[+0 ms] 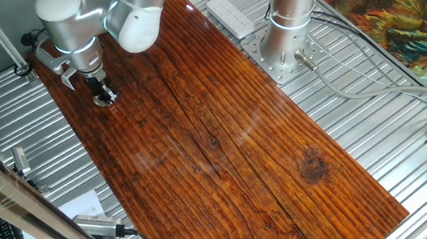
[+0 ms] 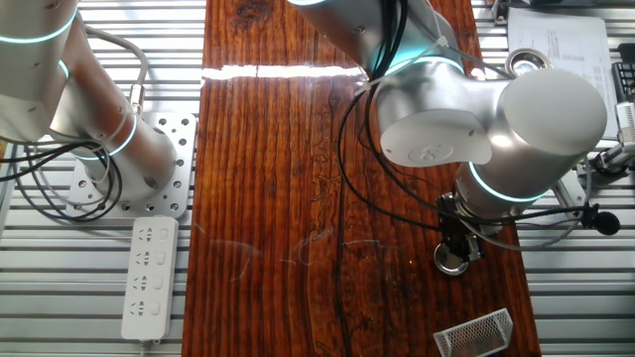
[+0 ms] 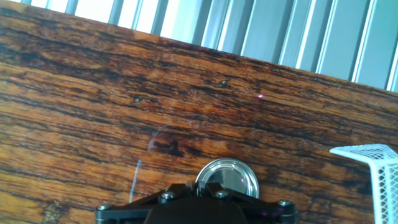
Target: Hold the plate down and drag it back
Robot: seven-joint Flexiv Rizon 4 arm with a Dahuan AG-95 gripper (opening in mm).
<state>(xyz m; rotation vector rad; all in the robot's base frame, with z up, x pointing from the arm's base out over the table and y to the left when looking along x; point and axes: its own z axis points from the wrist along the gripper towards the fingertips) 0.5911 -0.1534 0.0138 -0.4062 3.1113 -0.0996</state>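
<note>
The hand [image 1: 103,95] is lowered onto the dark, striped wooden tabletop [image 1: 224,142] near one of its long edges, and the plate [image 1: 104,102] is seen directly beneath its tip. In the other fixed view the hand [image 2: 457,250] hangs below the large silver wrist joint, and the plate [image 2: 454,264] shows as a small round silvery ring at the fingertips, partly covered by them. In the hand view the plate [image 3: 227,180] lies just ahead of the black finger mount at the bottom edge; its bright rim and darker centre are visible, while its near part is hidden under the hand. The fingers are together or nearly so, and contact with the plate cannot be confirmed.

A white mesh basket [image 3: 372,171] stands to one side of the hand, apart from the plate, near the tabletop's edge; it is also seen in the other fixed view [image 2: 475,333]. A white power strip [image 2: 150,276] lies on the ribbed metal surface well away from the hand, across the tabletop.
</note>
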